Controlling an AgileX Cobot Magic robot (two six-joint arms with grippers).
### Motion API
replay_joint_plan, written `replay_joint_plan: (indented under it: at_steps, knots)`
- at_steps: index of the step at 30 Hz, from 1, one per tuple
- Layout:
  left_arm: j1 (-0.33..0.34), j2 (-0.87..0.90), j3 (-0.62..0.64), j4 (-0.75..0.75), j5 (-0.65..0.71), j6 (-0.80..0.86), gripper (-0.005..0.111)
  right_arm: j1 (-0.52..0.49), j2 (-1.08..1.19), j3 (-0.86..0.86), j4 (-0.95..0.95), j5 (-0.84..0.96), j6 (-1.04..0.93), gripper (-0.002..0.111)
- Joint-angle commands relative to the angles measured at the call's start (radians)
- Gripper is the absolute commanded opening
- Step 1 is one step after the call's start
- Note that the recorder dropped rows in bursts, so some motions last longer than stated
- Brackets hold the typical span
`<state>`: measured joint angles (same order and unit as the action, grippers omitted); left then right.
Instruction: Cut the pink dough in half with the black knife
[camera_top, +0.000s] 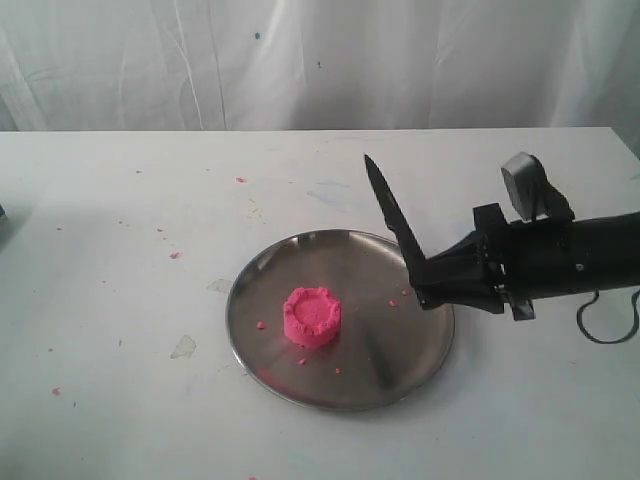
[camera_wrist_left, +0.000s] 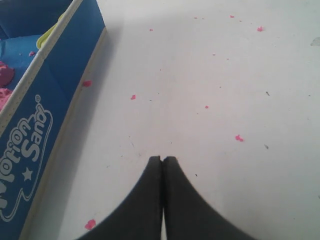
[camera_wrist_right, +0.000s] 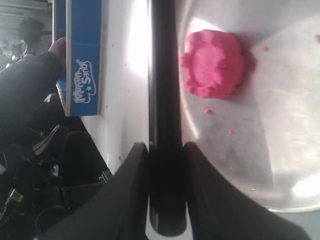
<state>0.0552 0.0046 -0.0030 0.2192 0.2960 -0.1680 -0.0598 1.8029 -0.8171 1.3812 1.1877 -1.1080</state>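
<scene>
One whole puck is what you have: the pink dough (camera_top: 312, 317) sits uncut and ridged a little left of centre on the steel plate (camera_top: 380, 375), with pink crumbs (camera_top: 261, 325) scattered on the plate around it. Just right of it, your right gripper (camera_top: 432, 283) is clamped on the handle of the black knife (camera_top: 392, 215), whose blade rises tilted, tip pointing up and away, clear of the dough. Your left gripper (camera_wrist_left: 162, 162) has its fingers pressed together with nothing between them, over bare white table (camera_wrist_left: 210, 75) beside a blue Motion Sand box (camera_wrist_left: 55, 95); whether it touches the table is hard to judge.
</scene>
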Motion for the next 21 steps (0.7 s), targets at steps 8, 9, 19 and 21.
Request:
replay_joint_plan:
  at_steps: [8, 9, 19, 21]
  knots:
    - [0.002, -0.005, 0.003, -0.219, -0.652, -0.307, 0.000, 0.219, -0.323, 0.000, 0.012, 0.020, -0.062, 0.000]
    - [0.002, -0.005, 0.003, -0.219, -0.772, -0.371, 0.000, 0.222, -0.326, 0.000, 0.010, 0.020, -0.062, 0.000]
    - [0.002, 0.069, -0.289, -0.082, -1.109, -0.398, 0.000, 0.222, -0.328, 0.000, -0.017, -0.010, -0.062, 0.000]
    - [0.002, 0.200, -0.415, 0.219, -1.002, -0.368, 0.000, 0.222, -0.328, 0.003, -0.017, -0.039, -0.062, 0.000]
